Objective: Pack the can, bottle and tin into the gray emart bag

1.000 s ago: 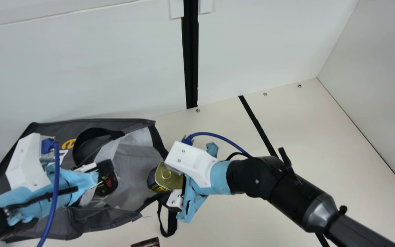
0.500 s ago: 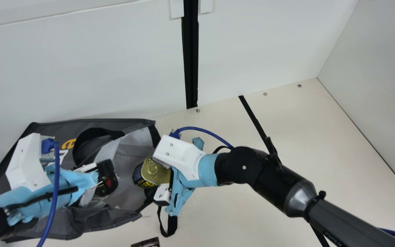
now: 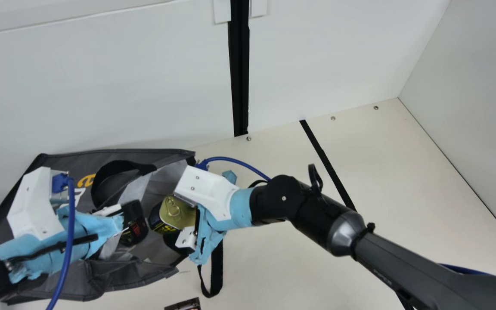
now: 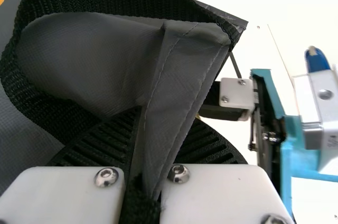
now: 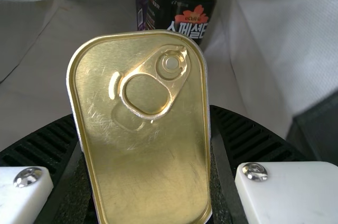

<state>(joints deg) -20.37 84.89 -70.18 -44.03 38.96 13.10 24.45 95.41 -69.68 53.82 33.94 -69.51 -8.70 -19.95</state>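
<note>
Table point(image 3: 282, 267), right claw point(image 3: 180, 218) snug round tin point(image 3: 178, 210)

In the main view, a dark printed item point(image 3: 184, 305), perhaps a packet, lies at the bottom edge on the cream table point(image 3: 282, 267), which a black strip point(image 3: 323, 157) crosses and small screws point(image 3: 333, 118) line, below a white wall point(image 3: 123, 86) with an upright black band point(image 3: 240, 77).

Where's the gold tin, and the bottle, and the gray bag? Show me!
Gold tin point(image 5: 150, 152): right wrist view, on its shiny lid, below the ring.
Bottle point(image 5: 179, 7): right wrist view, on its dark label.
Gray bag point(image 3: 65, 165): main view, on its gray cloth, above the yellow mark.
</note>
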